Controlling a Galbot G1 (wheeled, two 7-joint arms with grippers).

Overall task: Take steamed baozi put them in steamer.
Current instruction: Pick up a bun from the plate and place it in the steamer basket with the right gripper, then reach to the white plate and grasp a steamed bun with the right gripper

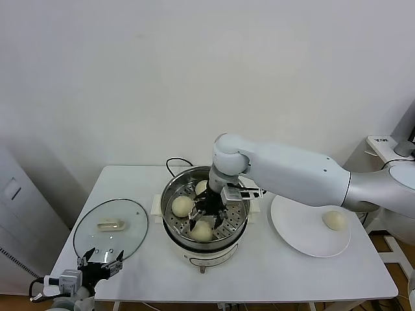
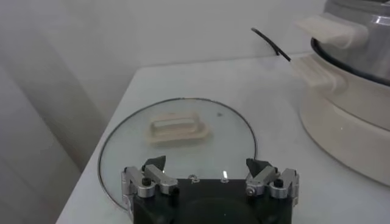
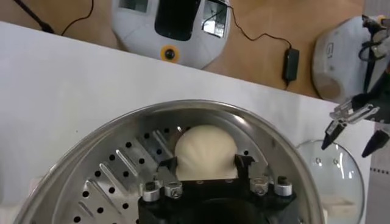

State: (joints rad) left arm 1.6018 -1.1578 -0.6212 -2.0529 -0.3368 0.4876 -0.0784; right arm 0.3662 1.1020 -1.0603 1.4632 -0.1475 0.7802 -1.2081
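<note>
The steel steamer (image 1: 166,197) stands mid-table with three cream-white baozi on its perforated tray (image 3: 109,176): one at the left (image 1: 182,206), one at the back (image 1: 201,186), one at the front (image 1: 201,231). My right gripper (image 1: 207,218) reaches down into the pot. In the right wrist view it (image 3: 206,163) is open around the front baozi (image 3: 204,145), one finger on each side, with the bun low on the tray. A fourth baozi (image 1: 334,220) lies on the white plate (image 1: 301,236). My left gripper (image 1: 100,264) is open and empty, parked at the table's front left.
The glass lid with a cream handle (image 1: 110,227) lies flat left of the steamer, just beyond my left gripper (image 2: 210,170). A black cord (image 1: 174,162) runs behind the pot. The plate sits close to the table's right edge. The steamer's white handle (image 2: 332,30) juts toward the lid.
</note>
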